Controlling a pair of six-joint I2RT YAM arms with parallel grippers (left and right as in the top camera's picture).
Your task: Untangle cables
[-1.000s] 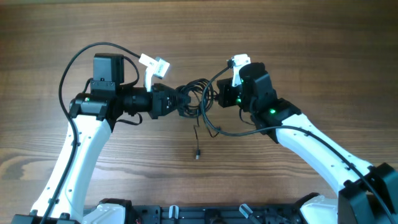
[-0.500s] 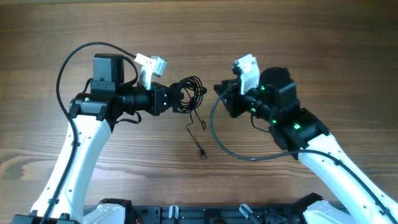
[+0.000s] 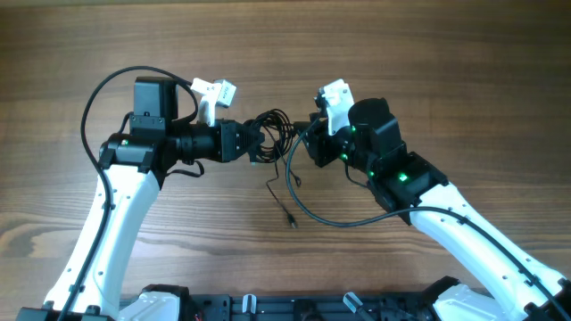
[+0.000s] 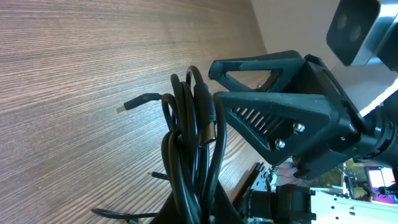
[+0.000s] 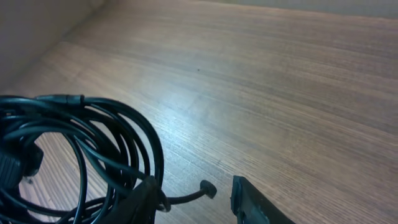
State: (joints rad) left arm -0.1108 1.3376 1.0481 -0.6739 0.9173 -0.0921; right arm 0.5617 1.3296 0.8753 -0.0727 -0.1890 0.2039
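Looking at the cables (image 3: 272, 132) first, I see thin black cords wound into a small bunch of loops. They are over the middle of the table (image 3: 446, 53), between my two arms. The bunch looks lifted high above the wood. One loose end hangs out of it toward me and stops at a small plug (image 3: 291, 223).

My left gripper (image 3: 253, 143) is right at the left side of the bunch. In the left wrist view the cords rise straight up from the bottom edge, where its fingers would be. I cannot see those fingers well. The bunch stands up in the air, though, so I think they are pinching the cords. I think it holds the bunch up so the loops hang free and the other arm can get at them.

My right gripper (image 3: 310, 147) is just beside the right side of the bunch. Its fingers (image 5: 249, 202) are spread apart and hold nothing. In the right wrist view a short cord end pokes into the gap between them, and the big loops lie just to the left. I think it is lined up to take one cord and pull it out.

A thick wire (image 3: 330, 221) curves below the right arm. That one belongs to the arm, so I must not grab it. Nothing looks pulled free yet.
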